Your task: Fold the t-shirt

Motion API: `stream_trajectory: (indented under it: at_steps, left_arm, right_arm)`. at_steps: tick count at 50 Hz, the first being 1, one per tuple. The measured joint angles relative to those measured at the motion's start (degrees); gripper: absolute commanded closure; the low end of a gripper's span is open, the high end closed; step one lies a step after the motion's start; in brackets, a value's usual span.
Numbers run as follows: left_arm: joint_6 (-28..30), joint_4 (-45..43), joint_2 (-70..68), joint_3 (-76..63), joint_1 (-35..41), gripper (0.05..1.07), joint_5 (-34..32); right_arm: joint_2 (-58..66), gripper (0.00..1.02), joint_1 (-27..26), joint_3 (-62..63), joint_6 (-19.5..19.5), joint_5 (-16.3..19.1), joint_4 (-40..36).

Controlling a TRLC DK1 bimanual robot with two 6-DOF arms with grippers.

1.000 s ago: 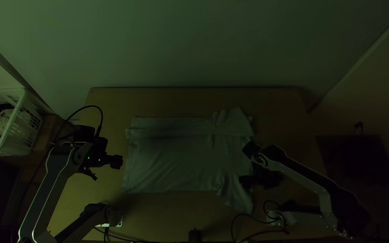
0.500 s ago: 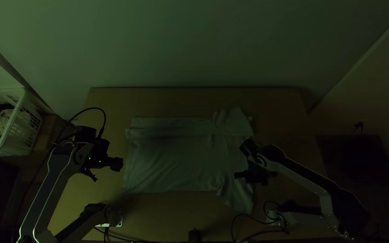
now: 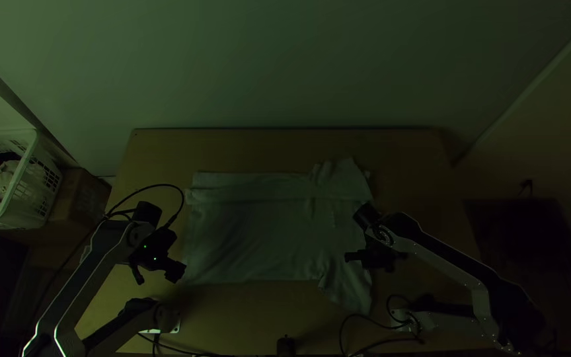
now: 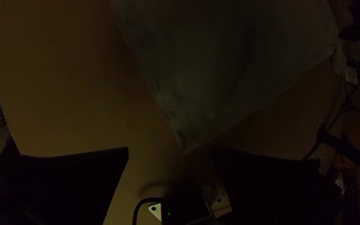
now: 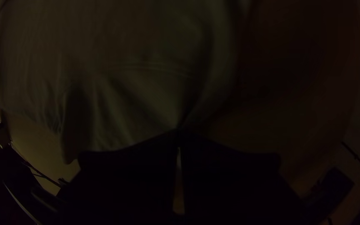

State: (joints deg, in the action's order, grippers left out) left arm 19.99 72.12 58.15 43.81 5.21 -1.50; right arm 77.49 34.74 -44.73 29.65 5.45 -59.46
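We think the t-shirt (image 3: 259,231) on the counter (image 3: 259,147) has its far side folded in and its near side left to do, with our right claw (image 5: 178,132) squeezed together on its edge and our left claw (image 4: 170,149) spread wide with nothing in it.

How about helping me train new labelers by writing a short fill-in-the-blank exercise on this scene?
1. Of the left gripper and the right gripper, the ____ one pinches the t-shirt.
2. The other gripper's fingers are ____, not shut.
3. In the top view, a white basket stands off the ____ side of the table.

Missing words: right; open; left.
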Motion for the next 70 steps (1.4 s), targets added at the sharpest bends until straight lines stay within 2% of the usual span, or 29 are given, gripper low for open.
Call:
stream_trajectory:
  at_steps: [20, 39, 41, 43, 45, 48, 49, 59, 70]
  left_arm:
    - [-1.60, -3.67, 4.26, -4.11, 9.35, 0.10, 4.76]
    - [-3.10, -7.19, 12.70, -4.13, 12.61, 0.12, 5.40]
    - [-3.30, -7.93, 13.25, -4.13, 12.90, 0.21, 5.40]
    - [-3.52, -8.31, 13.86, -4.11, 13.18, 0.36, 5.44]
    - [-3.63, -8.50, 14.27, -4.07, 13.62, 0.58, 5.97]
    - [-3.74, -8.74, 14.51, -4.07, 14.23, 0.98, 6.73]
    - [-3.76, -8.87, 14.51, -4.07, 14.47, 1.06, 6.75]
    - [-3.93, -9.88, 14.64, -3.45, 14.75, 1.04, 6.12]
    - [-3.28, -10.47, 15.58, 1.33, 7.89, 1.04, 5.60]
  right_arm:
    - [0.00, 1.00, 0.00, 0.00, 0.39, 0.00, -0.09]
    - [0.00, 0.99, -1.57, 0.00, 0.42, 0.02, 0.02]
    - [0.00, 1.00, -1.84, 0.00, 0.39, 0.02, 0.02]
    - [0.00, 1.00, -1.95, 0.00, 0.39, 0.02, 0.04]
    - [0.00, 1.00, -2.23, 0.00, 0.39, 0.02, 0.04]
    - [0.00, 1.00, -2.56, 0.00, 0.37, 0.02, 0.07]
    - [0.00, 1.00, -2.69, 0.00, 0.37, 0.02, 0.04]
    - [0.00, 1.00, -5.46, 0.00, 0.31, 0.07, -0.11]
    - [-1.40, 1.00, -8.37, -1.33, -1.22, 0.20, -2.49]
